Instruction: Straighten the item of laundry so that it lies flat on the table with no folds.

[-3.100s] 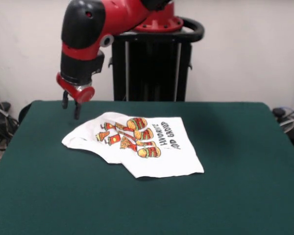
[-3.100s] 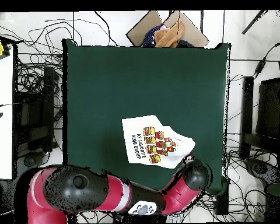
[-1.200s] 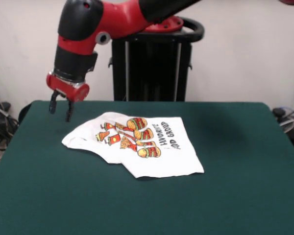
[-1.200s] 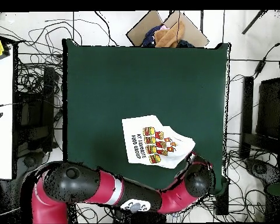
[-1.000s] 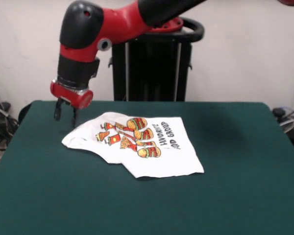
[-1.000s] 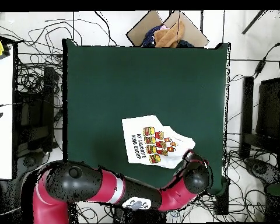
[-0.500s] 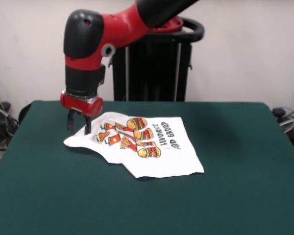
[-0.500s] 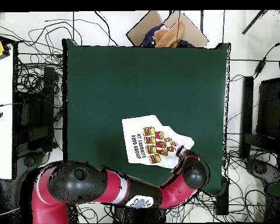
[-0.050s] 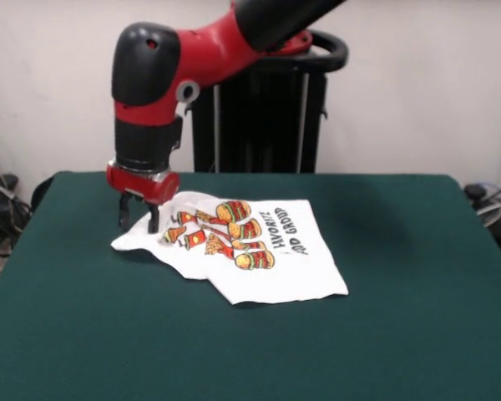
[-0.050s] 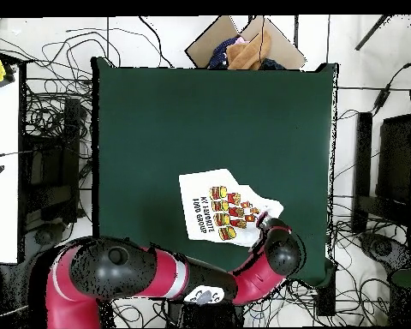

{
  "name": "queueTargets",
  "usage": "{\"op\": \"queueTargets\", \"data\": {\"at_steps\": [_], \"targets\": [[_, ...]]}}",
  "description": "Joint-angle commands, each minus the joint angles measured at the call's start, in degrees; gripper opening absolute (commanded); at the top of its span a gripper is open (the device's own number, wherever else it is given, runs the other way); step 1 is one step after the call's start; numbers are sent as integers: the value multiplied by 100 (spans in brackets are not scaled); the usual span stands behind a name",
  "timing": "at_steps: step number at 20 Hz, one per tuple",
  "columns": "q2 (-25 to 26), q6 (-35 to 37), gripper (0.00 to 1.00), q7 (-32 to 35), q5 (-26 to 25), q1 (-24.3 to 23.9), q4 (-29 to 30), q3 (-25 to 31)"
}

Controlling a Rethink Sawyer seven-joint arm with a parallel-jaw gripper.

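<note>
— Where is the shirt right now?

— I see one item of laundry (image 9: 250,251) on the table (image 9: 401,334), a small white T-shirt with food cartoons and black letters. In the front view it lies a bit left of the middle. It is not flat. The end under the gripper is bunched up and folded, and the front edge has a crease that lifts a little. The other end, with the letters, lies smoother.

— How much room do I have around it?

— Lots. From above, the shirt (image 10: 226,210) sits in the half of the table (image 10: 157,120) nearer the robot's base, close to that edge. The green top is bare on the other sides, with wide open felt in front of the shirt and far off to both sides.

— And the arm?

— There is one arm, red and black. It comes down from above and its last part points straight down. The gripper (image 9: 138,219) is right at the bunched end of the shirt. I see two dark fingers (image 9: 153,220) with a wide gap between them, tips down at the cloth. I cannot tell if they are touching the cloth. From above, the arm's round head covers that corner of the shirt, so the fingers are hidden there.

— Anything else close by?

— Only one box with cloth in it (image 10: 243,47) past the far edge of the table.
</note>
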Motion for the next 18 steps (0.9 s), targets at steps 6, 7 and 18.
{"op": "queueTargets", "data": {"at_steps": [6,7,18], "targets": [[276,-275,0,1133,-183,-29,-1115,1123],[287,-275,0,1096,-178,-39,-1127,1106],[421,-574,0,1139,53,140,-596,569]]}}
